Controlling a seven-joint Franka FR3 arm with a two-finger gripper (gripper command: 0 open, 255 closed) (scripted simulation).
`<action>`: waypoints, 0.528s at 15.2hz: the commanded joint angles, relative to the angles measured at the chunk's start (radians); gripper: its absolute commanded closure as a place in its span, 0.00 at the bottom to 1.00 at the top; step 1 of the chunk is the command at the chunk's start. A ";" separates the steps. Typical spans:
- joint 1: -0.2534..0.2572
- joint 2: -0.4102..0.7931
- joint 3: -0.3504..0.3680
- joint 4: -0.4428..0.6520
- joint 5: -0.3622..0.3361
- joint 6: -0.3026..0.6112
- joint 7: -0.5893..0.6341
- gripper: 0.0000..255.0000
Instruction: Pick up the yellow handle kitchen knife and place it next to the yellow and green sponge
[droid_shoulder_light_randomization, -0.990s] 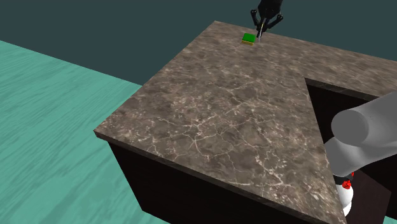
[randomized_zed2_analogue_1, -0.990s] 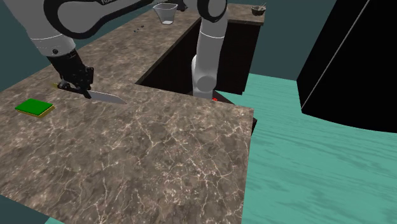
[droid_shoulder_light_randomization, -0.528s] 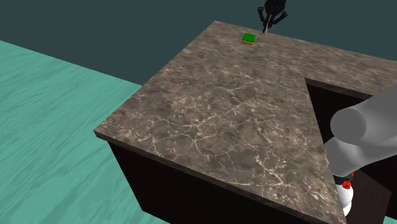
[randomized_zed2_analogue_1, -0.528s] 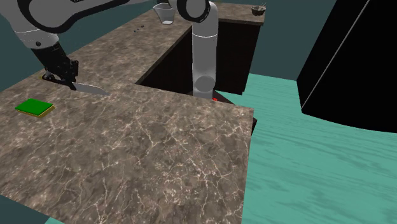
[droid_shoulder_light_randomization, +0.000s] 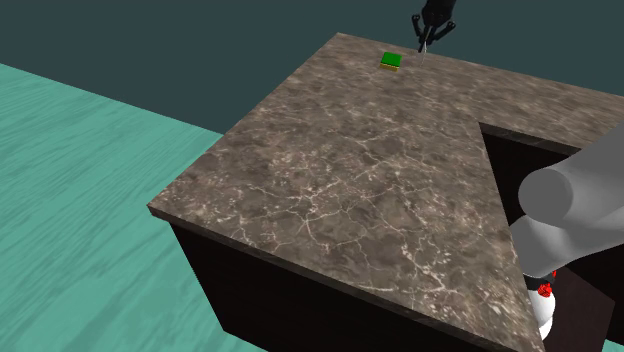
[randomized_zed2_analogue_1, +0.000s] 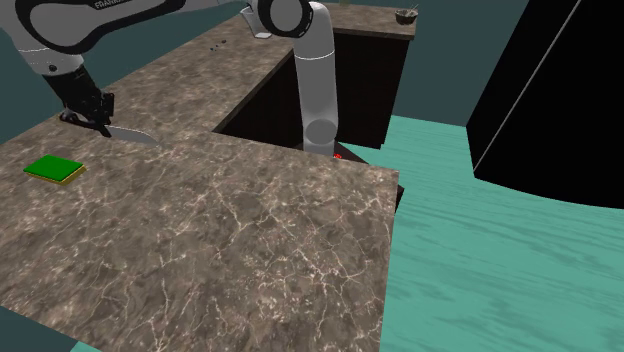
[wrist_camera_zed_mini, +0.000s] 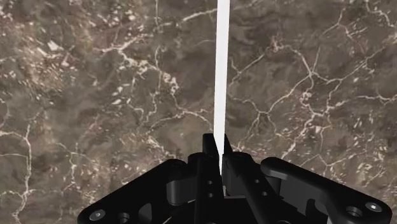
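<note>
Over the brown veined countertop (randomized_zed2_analogue_1: 250, 230), we see the gripper (randomized_zed2_analogue_1: 93, 112) pinching the kitchen knife (randomized_zed2_analogue_1: 132, 134) near its handle end. In the wrist view, both black fingers press against the pale blade. In the second exterior view, the blade points toward 4 o'clock. The knife lies at 2 o'clock from the green and yellow sponge (randomized_zed2_analogue_1: 53, 168), near it but apart.

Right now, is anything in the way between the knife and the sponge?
No, nothing visible. The tool holds the knife over the counter, and only bare counter lies between it and the green sponge.
</note>
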 joint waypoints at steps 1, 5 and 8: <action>0.000 0.003 0.000 -0.024 -0.001 0.028 0.000 1.00; 0.000 0.004 -0.001 -0.078 -0.001 0.082 0.000 1.00; -0.001 0.007 -0.001 -0.115 -0.002 0.121 0.001 1.00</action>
